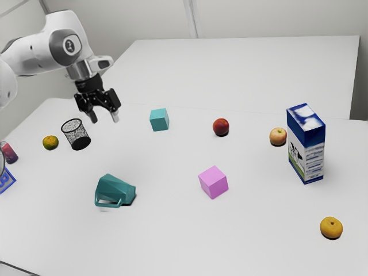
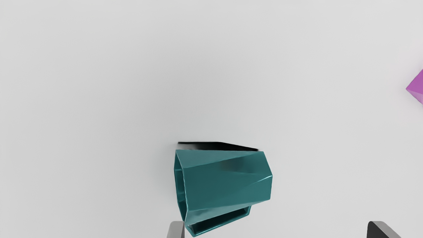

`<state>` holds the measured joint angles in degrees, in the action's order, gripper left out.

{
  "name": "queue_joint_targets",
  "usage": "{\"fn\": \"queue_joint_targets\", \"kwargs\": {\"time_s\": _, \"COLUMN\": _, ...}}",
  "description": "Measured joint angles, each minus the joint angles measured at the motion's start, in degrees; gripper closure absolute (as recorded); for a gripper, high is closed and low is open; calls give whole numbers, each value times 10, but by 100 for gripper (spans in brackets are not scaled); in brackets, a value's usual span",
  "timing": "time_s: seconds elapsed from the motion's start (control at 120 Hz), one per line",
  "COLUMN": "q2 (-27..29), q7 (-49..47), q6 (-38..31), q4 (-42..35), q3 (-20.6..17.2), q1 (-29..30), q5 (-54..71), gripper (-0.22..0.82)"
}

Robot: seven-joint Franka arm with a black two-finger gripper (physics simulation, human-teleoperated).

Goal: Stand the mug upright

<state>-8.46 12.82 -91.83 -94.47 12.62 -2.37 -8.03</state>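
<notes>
The teal faceted mug (image 1: pixel 115 191) lies on its side on the table, its handle toward the exterior view's bottom and its mouth facing that view's left. My gripper (image 1: pixel 104 115) hangs well above the table, beyond the mug and apart from it. From the wrist view, the mug (image 2: pixel 226 181) rests below my hand, handle side nearest the fingers. The gripper (image 2: pixel 276 229) is open, its two fingers wide apart with nothing held between them.
A black mesh cup (image 1: pixel 76 135) and a green-orange fruit (image 1: pixel 50 142) are near the gripper. A pink cube (image 1: pixel 213 182), teal cube (image 1: pixel 159 119), red apple (image 1: pixel 221 127), pale apple (image 1: pixel 278 136), milk carton (image 1: pixel 306 144) and orange fruit (image 1: pixel 331 227) lie toward the exterior view's right.
</notes>
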Motion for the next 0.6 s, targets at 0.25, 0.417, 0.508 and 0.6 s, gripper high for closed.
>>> {"fn": "queue_joint_targets", "kwargs": {"time_s": 0.25, "q2": 64, "q7": 35, "q6": -96, "q4": -124, "q3": 3, "q1": -4, "q5": -14, "gripper": 0}}
{"fn": "queue_joint_targets", "kwargs": {"time_s": 0.417, "q2": 75, "q7": 51, "q6": -136, "q4": -196, "q3": 32, "q1": -12, "q5": -58, "gripper": 0}}
{"fn": "queue_joint_targets", "kwargs": {"time_s": 0.508, "q2": 75, "q7": 58, "q6": -146, "q4": -213, "q3": 41, "q1": -7, "q5": -77, "gripper": 0}}
{"fn": "queue_joint_targets", "kwargs": {"time_s": 0.6, "q2": 69, "q7": 66, "q6": -148, "q4": -217, "q3": 43, "q1": 8, "q5": -92, "gripper": 0}}
